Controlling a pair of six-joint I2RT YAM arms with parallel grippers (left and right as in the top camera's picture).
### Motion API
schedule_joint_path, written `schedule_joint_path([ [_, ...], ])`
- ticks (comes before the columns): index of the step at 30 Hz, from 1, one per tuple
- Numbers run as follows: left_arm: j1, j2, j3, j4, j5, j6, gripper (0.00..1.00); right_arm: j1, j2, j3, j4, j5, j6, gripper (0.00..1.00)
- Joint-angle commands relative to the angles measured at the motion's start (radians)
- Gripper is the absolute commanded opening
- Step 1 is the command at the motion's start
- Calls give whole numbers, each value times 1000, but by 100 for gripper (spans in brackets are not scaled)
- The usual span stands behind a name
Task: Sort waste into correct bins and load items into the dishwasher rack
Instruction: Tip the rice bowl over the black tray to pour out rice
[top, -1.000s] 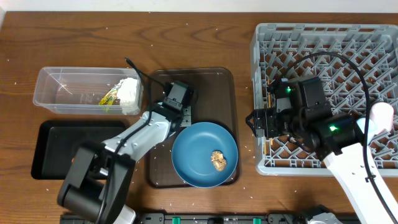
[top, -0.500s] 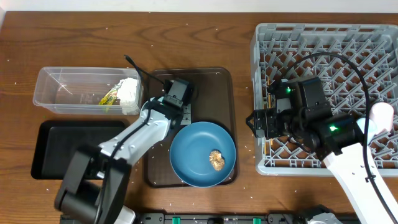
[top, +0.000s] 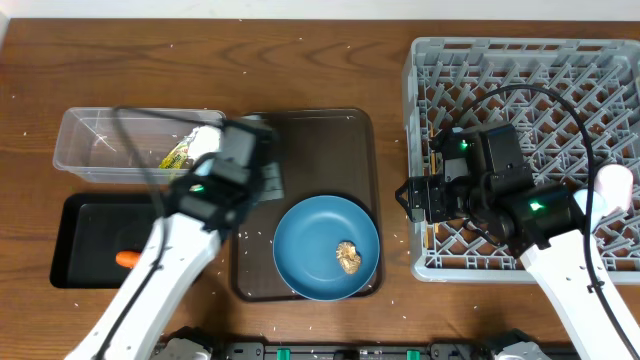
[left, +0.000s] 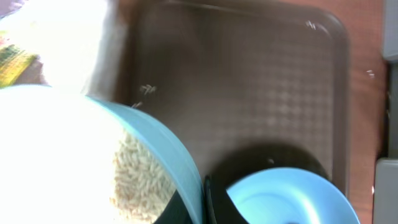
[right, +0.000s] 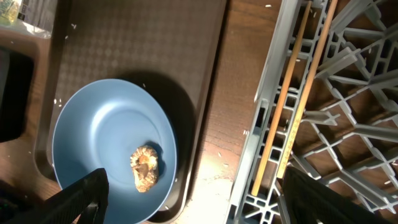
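Observation:
My left gripper (left: 194, 205) is shut on the rim of a small light-blue cup (left: 177, 149) holding white rice grains (left: 140, 180). In the overhead view it (top: 262, 172) hangs blurred at the brown serving tray's left edge, beside the clear tub (top: 85, 150). The tub holds a crumpled white tissue (top: 208, 148) and a yellow-green packet (top: 176, 156). An orange carrot (top: 127, 259) lies in the black tray (top: 85, 225). The blue plate (top: 310, 235) carries a brown food lump (top: 349, 258). My right gripper (top: 412, 197) is open and empty at the grey rack's (top: 520, 55) left edge.
The dark-brown serving tray (top: 330, 140) lies under the plate. Wooden chopsticks (right: 292, 93) lie in the rack near its left wall. A pale-pink cup (top: 615, 185) stands in the rack at the right edge. Loose rice grains are scattered on the table.
My left arm has swung left and up from the serving tray toward the clear tub, carrying the cup. The right arm has not moved.

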Motion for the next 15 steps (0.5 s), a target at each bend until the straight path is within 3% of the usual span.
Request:
schedule_joint_path([
  [1,134,-63,18,-56,120,-58,6,10,6,5,0,2,8,83],
  [9,593,-110,-45,-98,548,107,6,10,6,5,2,2,8,83],
  [15,933,-83,-177,-29,926,210,6,10,6,5,3,2,19,83],
])
